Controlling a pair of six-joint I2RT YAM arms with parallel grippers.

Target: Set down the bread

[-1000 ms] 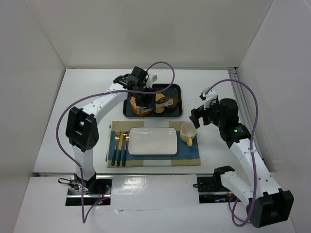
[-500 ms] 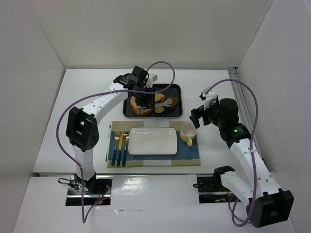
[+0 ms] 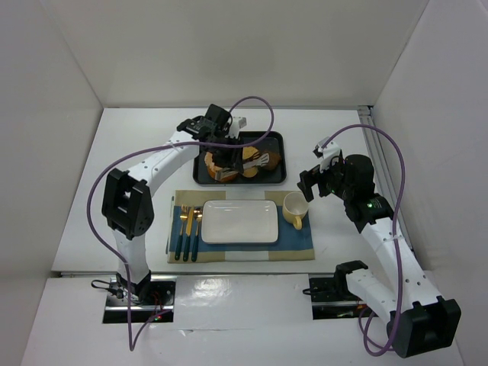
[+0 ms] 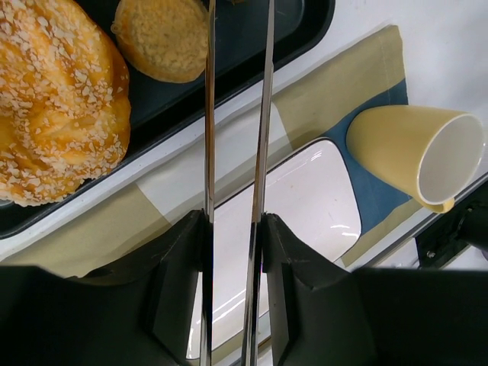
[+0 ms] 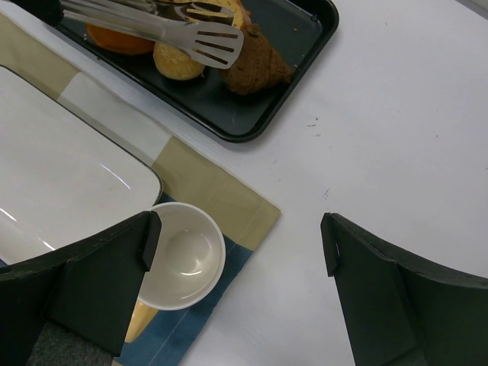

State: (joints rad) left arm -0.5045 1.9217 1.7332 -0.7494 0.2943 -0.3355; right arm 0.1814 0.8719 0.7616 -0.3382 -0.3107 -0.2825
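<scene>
A white table [image 3: 152, 126] carries a blue-and-tan placemat [image 3: 293, 242] near the arms' bases, with a black tray [image 5: 301, 38] just beyond it. On the placemat lies a white rectangular plate [image 3: 239, 221], with a yellow cup [image 3: 295, 207] at its right and cutlery [image 3: 186, 227] at its left. The left arm reaches over the tray, and the left gripper [image 4: 232, 229] is pinched on a pair of metal tongs [image 4: 263, 114] whose blades run close together and nearly parallel. The right gripper [image 5: 240, 229] hangs over the table to the right of the cup, fingers spread wide and holding nothing. In the tray, a large orange seeded bun [image 4: 53, 99] sits toward the left end with a small pale roll [image 4: 164, 38] beside it. The bread [image 5: 255, 65], a dark brown chunk (the darkest item in the tray), lies at the tray's right end, just beside the tongs' slotted tips. Whether they touch it cannot be told.
</scene>
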